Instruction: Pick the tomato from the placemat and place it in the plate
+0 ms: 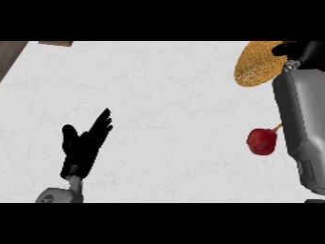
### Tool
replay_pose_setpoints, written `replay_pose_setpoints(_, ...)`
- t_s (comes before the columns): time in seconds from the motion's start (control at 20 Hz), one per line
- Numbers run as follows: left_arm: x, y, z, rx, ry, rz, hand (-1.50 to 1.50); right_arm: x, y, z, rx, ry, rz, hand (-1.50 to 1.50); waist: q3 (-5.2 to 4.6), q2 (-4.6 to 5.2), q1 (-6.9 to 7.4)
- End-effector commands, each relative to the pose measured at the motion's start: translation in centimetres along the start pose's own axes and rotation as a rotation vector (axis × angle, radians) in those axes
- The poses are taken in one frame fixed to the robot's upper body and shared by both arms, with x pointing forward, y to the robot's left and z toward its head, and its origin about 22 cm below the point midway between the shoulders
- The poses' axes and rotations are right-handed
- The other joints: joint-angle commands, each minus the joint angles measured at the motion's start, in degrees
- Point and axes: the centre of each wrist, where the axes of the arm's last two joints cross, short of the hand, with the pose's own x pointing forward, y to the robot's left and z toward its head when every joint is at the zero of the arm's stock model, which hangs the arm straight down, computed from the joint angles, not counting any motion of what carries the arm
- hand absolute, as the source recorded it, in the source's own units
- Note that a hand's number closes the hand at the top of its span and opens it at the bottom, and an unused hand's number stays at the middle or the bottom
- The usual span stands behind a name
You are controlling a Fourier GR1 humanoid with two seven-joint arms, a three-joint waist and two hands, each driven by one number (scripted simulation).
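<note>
The tomato cannot be made out — the right hand (302,49), at the top right over the woven straw placemat (258,64), is mostly hidden and its fingers cannot be told. A red cherry (262,141) lies beside the grey right forearm (307,124). The left hand (86,142) rests lower left — fingers straight, slightly spread — above the white counter (165,95).

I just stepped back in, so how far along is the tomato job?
Nothing looks finished. The right hand is over the straw-coloured placemat at the upper right, its fingers hidden, and no tomato can be made out, only part of the plate at the right edge. The left hand rests open. A cherry lies on the counter.
</note>
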Motion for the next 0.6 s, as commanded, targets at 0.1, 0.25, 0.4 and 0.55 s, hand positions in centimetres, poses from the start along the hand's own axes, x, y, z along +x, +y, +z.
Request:
replay_pose_setpoints(0.1, 0.0, 0.5, 0.1, 0.017, 0.004, 0.009, 0.0, -1.0, 0.5, -1.4, -0.155, 0.234, -0.227, 1.5, 0.16, -0.47, -1.32)
replay_pose_setpoints(0.25, -1.0, 1.1, 0.2, 0.038, 0.025, 0.01, 0.0, -3.0, 1.8, -2.3, -0.214, 0.242, -0.185, 1.5, 0.07, -0.48, -1.94)
replay_pose_setpoints(0.4, -1.1, 1.3, 0.6, 0.031, 0.014, 0.015, 0.0, -5.4, 3.3, -2.6, -0.259, 0.251, -0.149, 1.5, 0.09, -0.72, -2.01)
replay_pose_setpoints(0.55, -0.5, 1.4, 0.2, 0.047, 0.01, 0.019, 0.0, -7.9, 3.0, -5.8, -0.364, 0.265, -0.135, 1.5, 0.12, -0.89, -3.21)
